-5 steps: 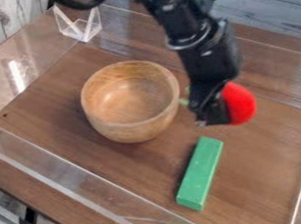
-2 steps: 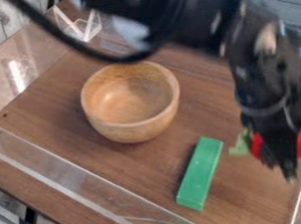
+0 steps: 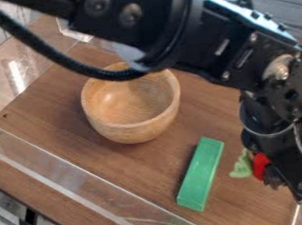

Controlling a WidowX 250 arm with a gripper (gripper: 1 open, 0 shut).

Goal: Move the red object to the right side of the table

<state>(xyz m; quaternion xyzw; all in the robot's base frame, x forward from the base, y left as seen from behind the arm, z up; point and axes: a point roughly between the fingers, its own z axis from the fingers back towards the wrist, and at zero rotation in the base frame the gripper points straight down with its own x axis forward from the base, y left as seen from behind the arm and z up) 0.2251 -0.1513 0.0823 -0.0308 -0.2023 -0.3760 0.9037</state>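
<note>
At gripper [image 3: 286, 176], fruit [image 3: 260, 165] stem [image 3: 242, 164] toward block [image 3: 200, 175]

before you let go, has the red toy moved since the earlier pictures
Yes. The red toy has gone from upper right of the green block to directly right of it, nearer the camera, in the gripper.

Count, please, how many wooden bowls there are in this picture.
1. The wooden bowl stands on the tabletop, up and left of the green block in the picture. Another might be hidden behind the arm.
</note>
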